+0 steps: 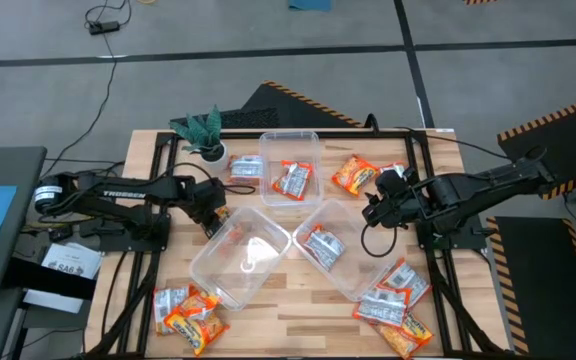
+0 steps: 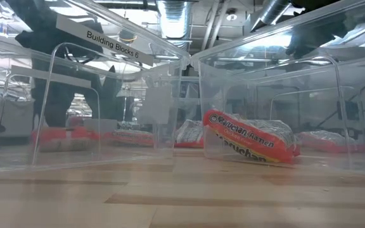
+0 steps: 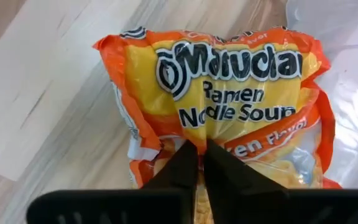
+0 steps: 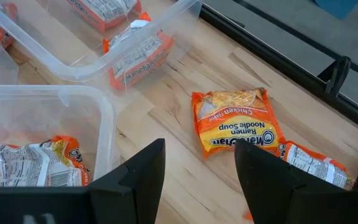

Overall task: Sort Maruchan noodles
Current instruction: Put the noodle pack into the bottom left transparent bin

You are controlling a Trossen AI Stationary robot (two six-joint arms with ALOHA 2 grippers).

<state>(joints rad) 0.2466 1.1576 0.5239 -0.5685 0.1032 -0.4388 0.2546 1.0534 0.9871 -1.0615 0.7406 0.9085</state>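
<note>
My left gripper (image 1: 212, 208) (image 3: 200, 146) is by the left near tub's far corner, shut on an orange Maruchan packet (image 3: 229, 93). My right gripper (image 1: 373, 208) (image 4: 199, 152) hangs open over bare wood, touching nothing. Just beyond it an orange packet (image 4: 235, 124) (image 1: 353, 175) lies flat, with a silvery one (image 4: 312, 163) beside it. The far tub (image 1: 290, 140) holds one silvery packet (image 1: 293, 178). The right near tub (image 1: 353, 285) holds one silvery packet (image 1: 323, 245) (image 2: 249, 139). Loose piles lie at the near left (image 1: 188, 312) and near right (image 1: 398, 308). My left gripper pinches the orange packet between its two fingers at the middle of the printed face (image 3: 199, 127), where the wrapper creases toward the fingertips. The fingers come from above, pointing down. I cannot tell whether the packet is lifted clear of the table.
The left near tub (image 1: 218, 275) holds nothing and its wall (image 3: 353, 74) is right next to the held packet. One silvery packet (image 1: 246, 167) lies outside the far tub. A small potted plant (image 1: 203, 130) stands at the far left corner. Black frame rails (image 1: 158, 200) border the table.
</note>
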